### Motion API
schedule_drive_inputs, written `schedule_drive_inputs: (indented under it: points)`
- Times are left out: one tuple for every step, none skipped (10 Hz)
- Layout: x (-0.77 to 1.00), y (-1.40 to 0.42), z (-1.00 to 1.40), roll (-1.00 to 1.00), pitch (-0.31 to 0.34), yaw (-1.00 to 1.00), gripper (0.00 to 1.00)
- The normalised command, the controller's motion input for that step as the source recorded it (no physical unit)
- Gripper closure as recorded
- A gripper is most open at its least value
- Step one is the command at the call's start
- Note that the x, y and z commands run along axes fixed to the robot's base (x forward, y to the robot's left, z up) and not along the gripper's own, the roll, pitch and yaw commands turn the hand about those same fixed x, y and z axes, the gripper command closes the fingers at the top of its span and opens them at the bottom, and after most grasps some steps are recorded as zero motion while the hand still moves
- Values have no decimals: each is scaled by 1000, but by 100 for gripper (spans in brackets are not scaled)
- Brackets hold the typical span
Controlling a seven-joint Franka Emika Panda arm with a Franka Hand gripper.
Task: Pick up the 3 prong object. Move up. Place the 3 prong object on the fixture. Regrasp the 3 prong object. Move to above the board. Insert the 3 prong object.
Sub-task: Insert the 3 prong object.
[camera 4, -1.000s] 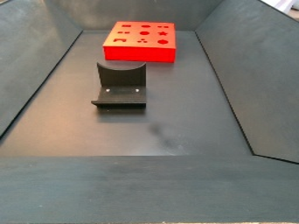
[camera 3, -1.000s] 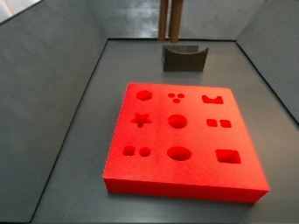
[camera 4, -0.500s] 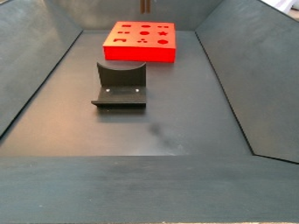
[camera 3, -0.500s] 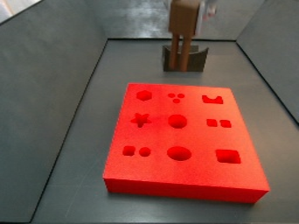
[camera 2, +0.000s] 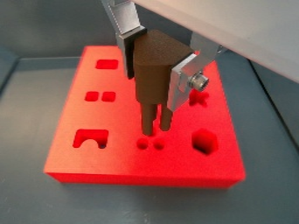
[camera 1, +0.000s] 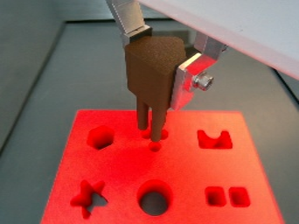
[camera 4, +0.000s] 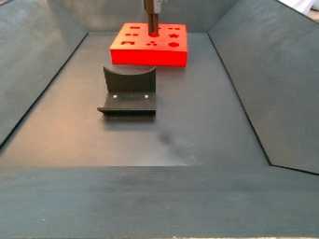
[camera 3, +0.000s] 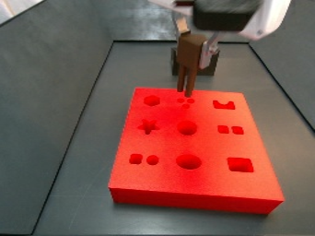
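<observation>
My gripper (camera 1: 160,63) is shut on the 3 prong object (camera 1: 152,79), a brown piece hanging upright with its thin prongs pointing down. Both wrist views show the prongs directly over the three small dot recesses (camera 2: 152,143) of the red board (camera 2: 87,157), with the tips at or just above the surface. In a side view the 3 prong object (camera 3: 189,60) hangs over the board (camera 3: 191,152) at its far end, under the gripper (camera 3: 192,41). The fixture (camera 3: 215,61) stands behind it. The other side camera shows the 3 prong object (camera 4: 151,17) over the board (camera 4: 149,54), beyond the fixture (camera 4: 129,89).
Sloping grey walls (camera 3: 55,83) enclose the dark floor (camera 4: 162,140). The board carries other recesses: a star (camera 3: 150,125), circles (camera 3: 189,161), squares (camera 3: 241,165) and a notched shape (camera 1: 212,138).
The gripper, still holding the 3 prong object, has come down over the board's far end toward the three dot recesses.
</observation>
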Motion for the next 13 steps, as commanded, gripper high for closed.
schedule_drive_inputs:
  points:
    - [37,49,-371,0,0,-937,100]
    - [9,77,0,-24,0,-114,100]
    - [9,-3,-14,0,0,0,100]
    - [114,0,-126,0,0,-31,100]
    - [129,0,-274,0,0,0,100]
    - [117,0,-326,13,0,0,100]
    - [109,0,-297,10,0,-3,100]
    - [106,0,-286,7,0,-20,100]
    - [86,0,-309,26,0,-37,100]
    - [71,0,-320,26,0,-49,100]
    - [83,40,-360,29,0,-166,100]
    - [309,137,-437,36,0,-383,100]
    - [343,174,-463,14,0,-551,100]
